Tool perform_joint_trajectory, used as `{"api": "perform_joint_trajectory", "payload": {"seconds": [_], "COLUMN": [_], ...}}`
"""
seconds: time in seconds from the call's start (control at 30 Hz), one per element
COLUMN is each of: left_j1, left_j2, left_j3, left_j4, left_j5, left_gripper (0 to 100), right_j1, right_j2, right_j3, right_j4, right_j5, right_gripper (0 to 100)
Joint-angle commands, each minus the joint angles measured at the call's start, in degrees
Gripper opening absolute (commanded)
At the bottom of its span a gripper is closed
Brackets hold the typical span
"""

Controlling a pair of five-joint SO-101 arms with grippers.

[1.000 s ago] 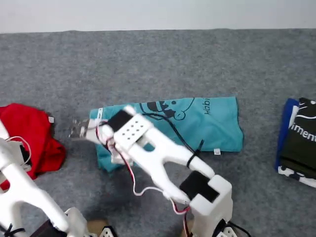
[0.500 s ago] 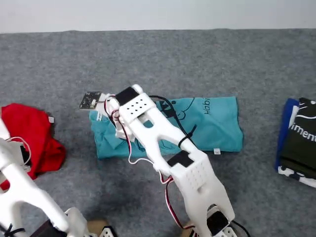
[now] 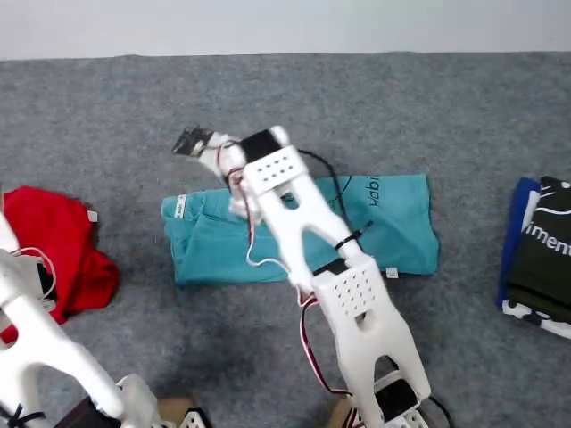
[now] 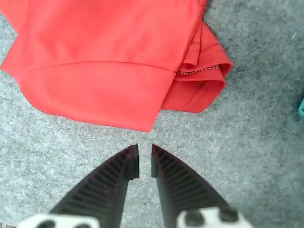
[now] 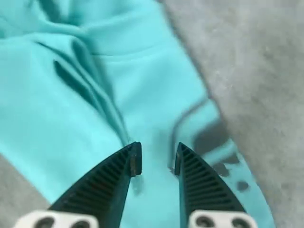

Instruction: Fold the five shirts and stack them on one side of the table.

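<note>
Two empty hands. Right hand [image 5: 156, 159] released over teal shirt [image 3: 393, 223], mid-surface. Left hand [image 4: 140, 161] almost clenched near red shirt [image 4: 109, 57], left edge.

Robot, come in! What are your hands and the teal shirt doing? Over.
Right gripper open above teal shirt, empty. Left gripper shut, empty, beside red shirt. Teal shirt partly folded, flat on table. Nothing blocking.

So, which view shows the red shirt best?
Left wrist view: the red shirt lies close, folds and hem plain. High view: partly behind an arm. Right wrist view: the teal shirt instead.
</note>
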Motion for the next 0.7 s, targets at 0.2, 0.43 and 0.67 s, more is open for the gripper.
{"api": "perform_joint_trajectory", "payload": {"seconds": [0.2,0.43,0.67], "left_j1": [-0.44,-0.18,-0.18], "left_j2": [-2.02,-2.02,-2.11], "left_j3": [-0.22,-0.48,-0.57], "left_j4": [-0.35,3.08,8.09], "left_j5": [-0.53,-0.53,-2.99], "left_gripper": [5,5,5], "right_j1": [-1.1,2.77,16.13], "right_j2": [-2.68,-12.79,-24.04], "right_j3": [-11.43,2.2,21.54], "right_j4": [10.51,10.51,10.33], "right_j5": [-2.99,-5.36,-8.09], "right_gripper": [8.8,1.2,1.0]}}
